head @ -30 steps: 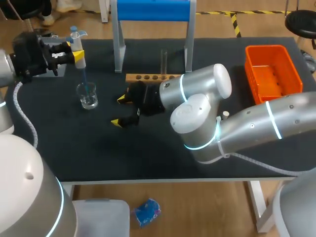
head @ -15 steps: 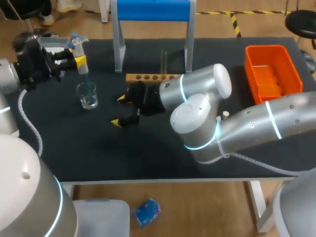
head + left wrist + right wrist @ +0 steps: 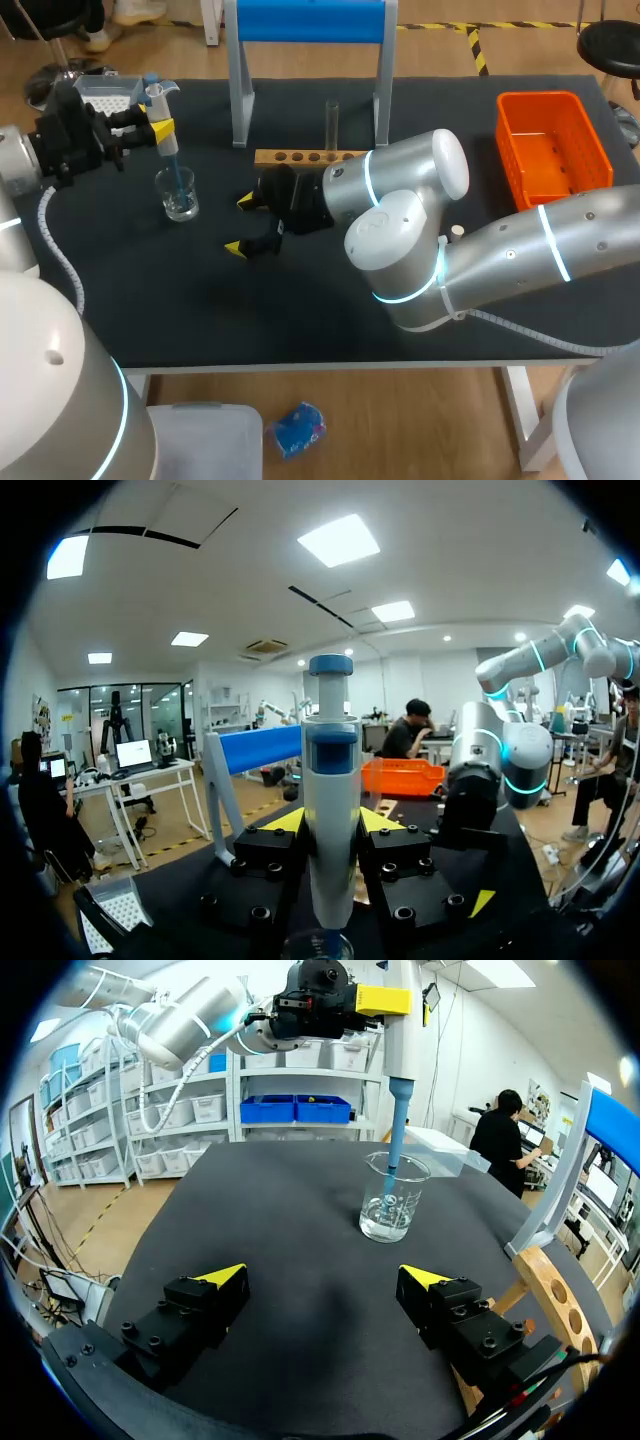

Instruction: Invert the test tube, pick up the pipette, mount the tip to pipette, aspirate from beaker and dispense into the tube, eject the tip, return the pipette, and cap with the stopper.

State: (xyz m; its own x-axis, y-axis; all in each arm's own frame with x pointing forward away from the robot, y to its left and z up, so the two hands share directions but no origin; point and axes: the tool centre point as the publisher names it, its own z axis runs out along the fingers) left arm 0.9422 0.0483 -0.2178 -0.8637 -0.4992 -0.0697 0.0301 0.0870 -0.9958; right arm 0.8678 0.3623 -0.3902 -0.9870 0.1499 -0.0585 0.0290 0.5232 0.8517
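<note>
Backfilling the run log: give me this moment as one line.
phase: aspirate | left tool: shut on pipette, tip in beaker | right tool: open, empty

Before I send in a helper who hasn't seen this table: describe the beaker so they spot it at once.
From the blue-topped stand at the back of the table, come forward to the wooden rack. Left of that rack in the head view stands the beaker: a short clear glass cup, unlike the thin tube in the rack, with a blue pipette tip dipping into it.
</note>
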